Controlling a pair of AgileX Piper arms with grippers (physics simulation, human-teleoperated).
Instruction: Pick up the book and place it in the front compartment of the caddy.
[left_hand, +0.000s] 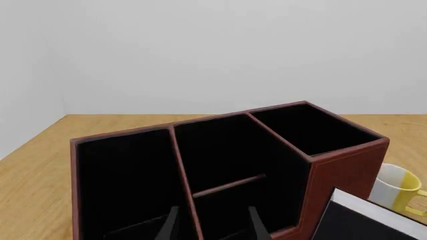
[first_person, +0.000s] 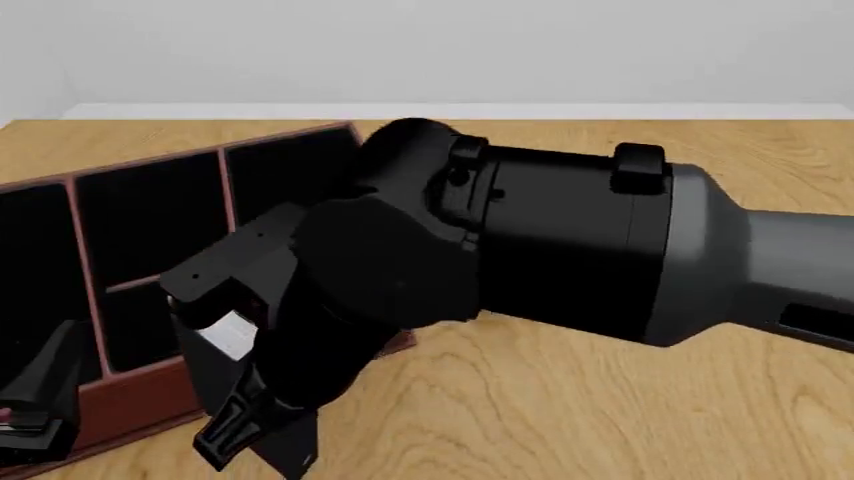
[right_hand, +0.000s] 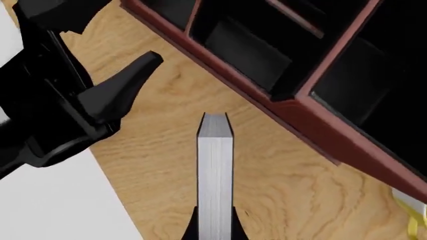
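Book stands edge-on, clamped between the right gripper's fingers, just outside the caddy.

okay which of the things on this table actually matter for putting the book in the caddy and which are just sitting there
Part of the job:
- small black-covered book with white page edges, clamped in the right gripper
- large reddish-brown leather-look caddy

Just lying about:
- white mug with yellow handle beside the caddy
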